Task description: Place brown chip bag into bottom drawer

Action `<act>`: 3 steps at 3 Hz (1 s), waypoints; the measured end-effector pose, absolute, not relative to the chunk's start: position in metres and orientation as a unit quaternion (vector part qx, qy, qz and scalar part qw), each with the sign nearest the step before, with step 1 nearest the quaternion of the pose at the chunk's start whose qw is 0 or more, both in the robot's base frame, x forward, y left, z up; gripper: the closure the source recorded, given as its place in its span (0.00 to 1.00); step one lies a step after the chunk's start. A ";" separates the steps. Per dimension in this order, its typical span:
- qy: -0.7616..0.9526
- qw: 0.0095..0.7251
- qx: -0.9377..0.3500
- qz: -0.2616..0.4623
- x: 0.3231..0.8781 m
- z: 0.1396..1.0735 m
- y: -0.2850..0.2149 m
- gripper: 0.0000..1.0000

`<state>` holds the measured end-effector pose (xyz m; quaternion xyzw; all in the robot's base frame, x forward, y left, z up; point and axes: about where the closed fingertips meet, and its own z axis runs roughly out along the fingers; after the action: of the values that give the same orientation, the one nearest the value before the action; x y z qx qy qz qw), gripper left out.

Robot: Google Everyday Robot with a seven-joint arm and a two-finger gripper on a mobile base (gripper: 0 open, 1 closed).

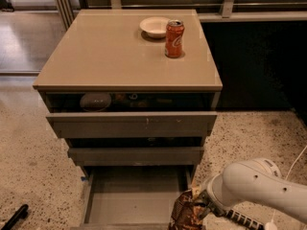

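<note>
Brown chip bag [186, 213] hangs clamped in the gripper [198, 208] at the 5 o'clock corner of the open bottom drawer [129, 198] (its grey floor looks bare). The pickup looks done; lowering the bag inside and releasing it remain.

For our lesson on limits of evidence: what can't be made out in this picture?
Camera view:
- brown chip bag, by the hand at lower right: lower end cut off by bottom edge.
- bottom drawer: front cut off by bottom edge.
- top drawer: contents shadowed by the tabletop.
</note>
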<state>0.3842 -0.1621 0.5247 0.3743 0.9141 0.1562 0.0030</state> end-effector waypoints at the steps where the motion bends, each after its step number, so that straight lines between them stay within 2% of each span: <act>1: 0.913 0.007 0.374 0.162 0.401 0.540 -0.155 1.00; 2: 0.913 0.008 0.373 0.166 0.430 0.562 -0.139 1.00; 3: 0.913 0.008 0.373 0.166 0.430 0.562 -0.139 1.00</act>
<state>0.4300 -0.1389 0.5618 0.3726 0.9130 0.1661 0.0079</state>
